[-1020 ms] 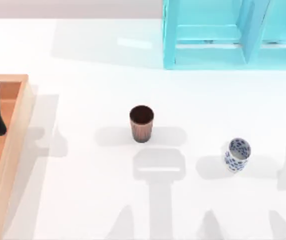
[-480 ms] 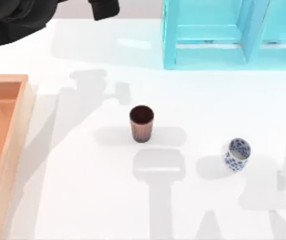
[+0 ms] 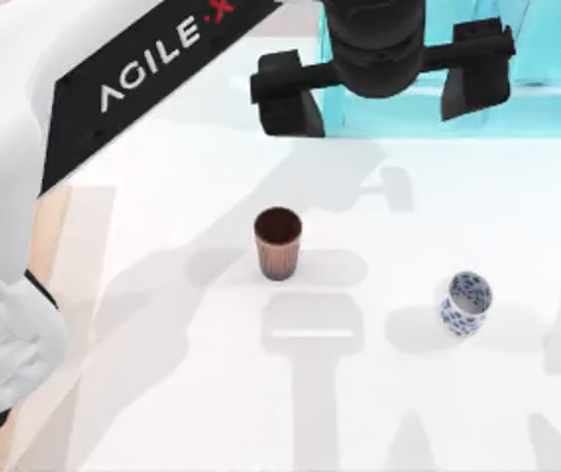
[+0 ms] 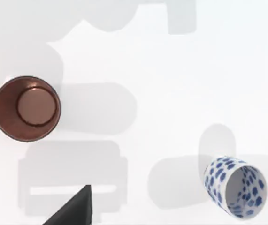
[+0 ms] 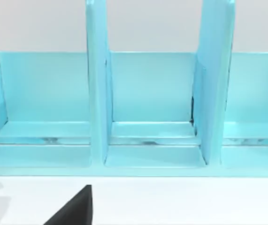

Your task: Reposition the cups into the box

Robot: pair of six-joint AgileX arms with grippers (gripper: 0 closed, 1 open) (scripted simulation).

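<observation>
L gripper (image 3: 383, 84) high nr tabletop's far edge, fingers spread wide, holding nothing. Brown cup (image 3: 278, 243) upright mid-tabletop; blue-white cup (image 3: 465, 305) upright nearer right edge — well apart. Box hidden behind L arm.

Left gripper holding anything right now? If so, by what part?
Nothing held. Left gripper hovers open above the table; brown cup and blue-patterned cup stand free on it.

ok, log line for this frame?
left gripper: open, high above table | brown cup: upright, untouched | blue cup: upright | box: left
</observation>
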